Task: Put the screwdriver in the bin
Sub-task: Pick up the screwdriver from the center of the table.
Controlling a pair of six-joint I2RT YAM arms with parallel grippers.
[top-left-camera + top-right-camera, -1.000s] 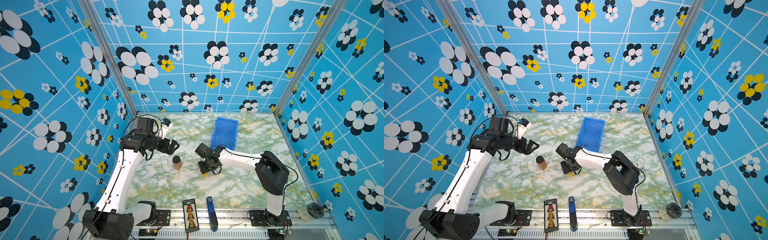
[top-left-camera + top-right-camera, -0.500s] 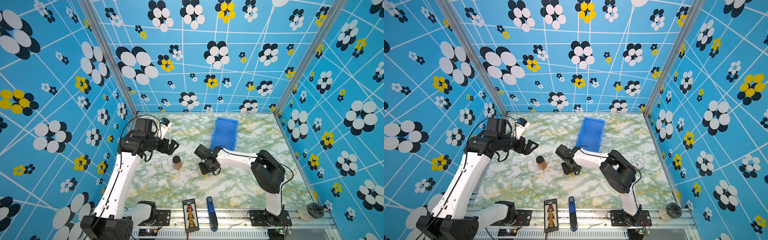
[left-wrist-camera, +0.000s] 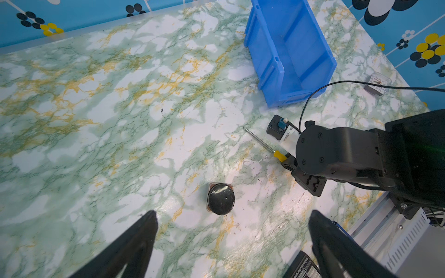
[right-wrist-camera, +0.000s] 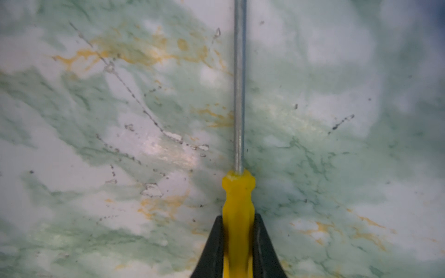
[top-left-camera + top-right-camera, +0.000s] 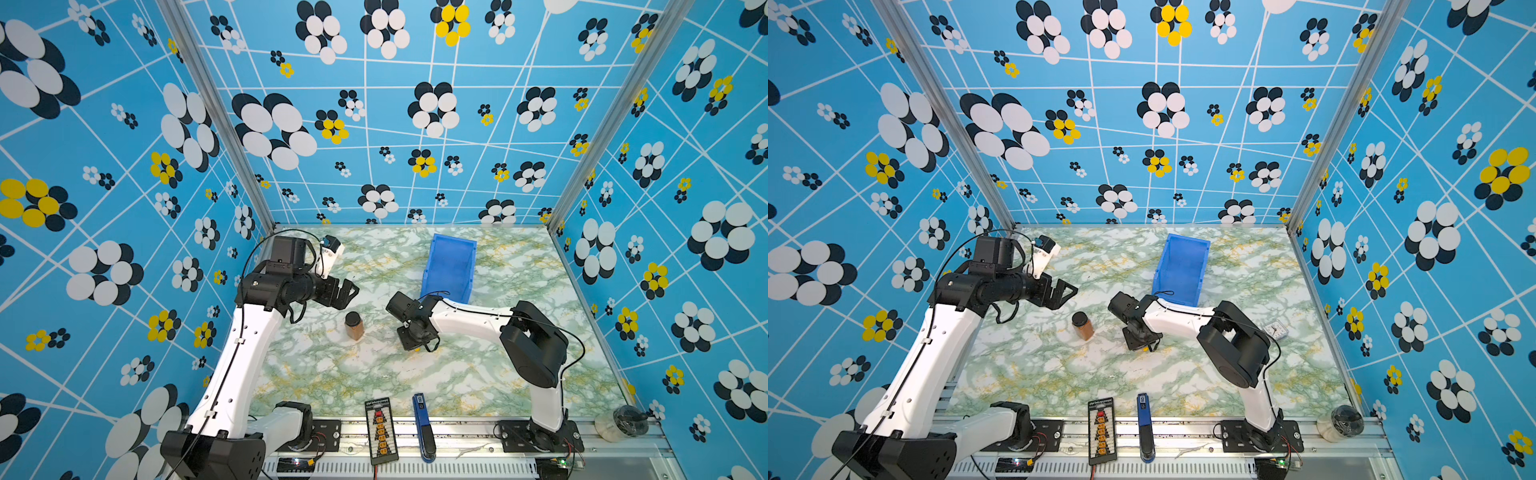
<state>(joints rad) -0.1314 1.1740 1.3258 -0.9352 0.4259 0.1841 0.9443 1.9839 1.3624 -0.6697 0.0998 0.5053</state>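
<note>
The screwdriver (image 4: 238, 204) lies flat on the marble table, with a yellow handle and a thin metal shaft (image 3: 258, 140). My right gripper (image 4: 238, 219) is shut on the handle, one black finger pressed to each side. In both top views this gripper (image 5: 415, 338) (image 5: 1140, 338) points down at the table mid-scene and covers nearly all of the screwdriver. The blue bin (image 5: 451, 266) (image 5: 1183, 266) (image 3: 296, 48) stands just behind it, nothing visible inside. My left gripper (image 5: 347, 291) (image 3: 232, 211) hovers open and holds nothing, above the table to the left.
A brown jar with a black lid (image 5: 353, 325) (image 3: 221, 198) stands between the two grippers. A small clock (image 5: 1276, 330) lies at the right. On the front rail sit a black connector board (image 5: 380, 428), a blue pen-like tool (image 5: 423, 424) and a clear round container (image 5: 623, 422).
The right gripper's fingers have closed onto the yellow handle. Its elbow has shifted a little. The left arm has barely moved.
</note>
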